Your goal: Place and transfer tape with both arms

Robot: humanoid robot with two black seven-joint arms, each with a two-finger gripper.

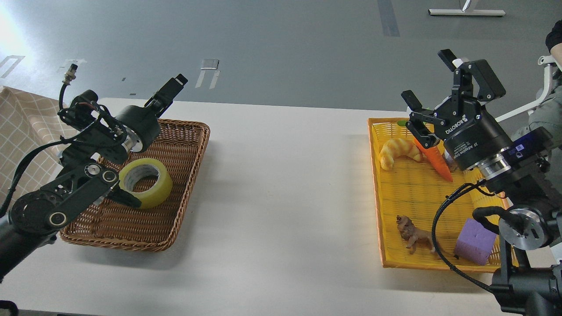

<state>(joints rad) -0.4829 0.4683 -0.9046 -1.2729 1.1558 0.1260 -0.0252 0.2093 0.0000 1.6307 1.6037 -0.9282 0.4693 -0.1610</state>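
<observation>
The tape, a yellow translucent roll, lies free in the brown wicker basket at the left. My left gripper is raised above the basket's far edge, clear of the tape; only one finger shows, so its state is unclear. A lower link of the left arm crosses the basket's left side next to the roll. My right gripper is open and empty, held above the far end of the yellow tray.
The yellow tray holds a croissant, a carrot, a small brown lion figure and a purple foam block. A checked cloth hangs at the far left. The white table lies between basket and tray.
</observation>
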